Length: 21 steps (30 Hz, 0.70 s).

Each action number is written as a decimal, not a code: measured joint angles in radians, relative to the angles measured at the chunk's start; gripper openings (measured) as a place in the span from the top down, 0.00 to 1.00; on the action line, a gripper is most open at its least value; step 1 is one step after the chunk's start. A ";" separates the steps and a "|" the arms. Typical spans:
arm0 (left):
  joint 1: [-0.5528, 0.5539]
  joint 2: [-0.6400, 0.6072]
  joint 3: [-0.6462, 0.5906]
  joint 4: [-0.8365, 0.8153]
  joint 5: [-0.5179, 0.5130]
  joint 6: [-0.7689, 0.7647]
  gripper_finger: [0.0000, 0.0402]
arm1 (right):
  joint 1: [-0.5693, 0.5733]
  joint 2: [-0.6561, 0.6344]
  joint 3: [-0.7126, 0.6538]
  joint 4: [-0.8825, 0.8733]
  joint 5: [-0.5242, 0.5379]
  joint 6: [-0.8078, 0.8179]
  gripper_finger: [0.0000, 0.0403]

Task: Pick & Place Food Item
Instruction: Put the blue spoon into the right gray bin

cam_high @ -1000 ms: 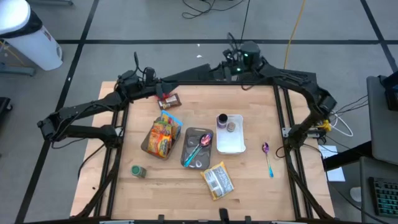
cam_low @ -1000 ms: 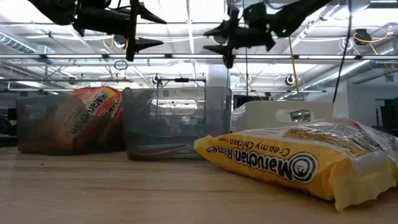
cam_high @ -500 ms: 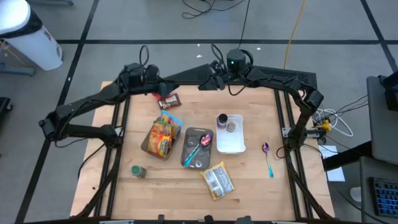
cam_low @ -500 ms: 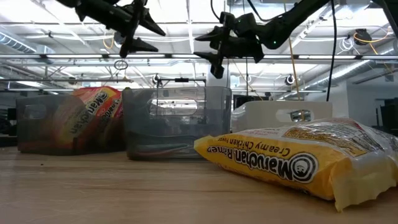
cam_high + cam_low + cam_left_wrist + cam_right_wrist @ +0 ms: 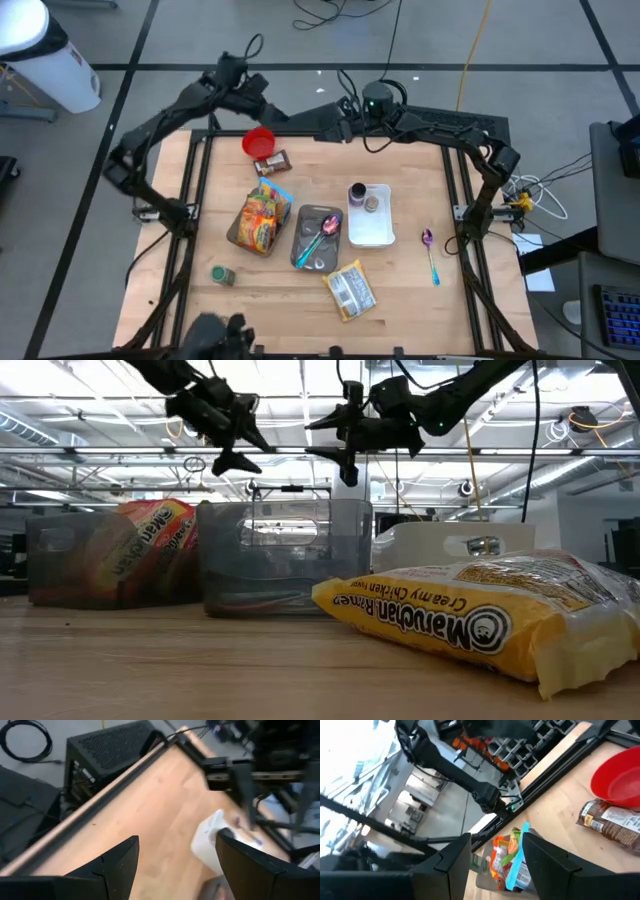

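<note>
Ramen packet (image 5: 351, 291) sat around 6 o'clock on the wooden table (image 5: 400, 300), nobody touching it. Left gripper (image 5: 262, 106) hung spread wide and empty up near 11 o'clock; right gripper (image 5: 327, 129) hovered near 12, jaws parted, carrying nothing. Grey floor with black lines ran all round. The low view cropped the packet's right end; the bins (image 5: 283, 558) hid only part of what was behind them.

Blurred dark shape (image 5: 215, 333) at the high view's lower edge.
</note>
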 joint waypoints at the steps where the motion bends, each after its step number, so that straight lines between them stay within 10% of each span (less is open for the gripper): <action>1: 0.006 0.030 0.038 -0.035 -0.001 0.035 0.32 | 0.000 -0.004 0.000 0.000 0.011 0.010 0.58; 21: -0.008 0.481 0.499 -0.571 -0.297 0.509 0.32 | 0.020 -0.137 -0.001 -0.237 0.240 -0.152 0.58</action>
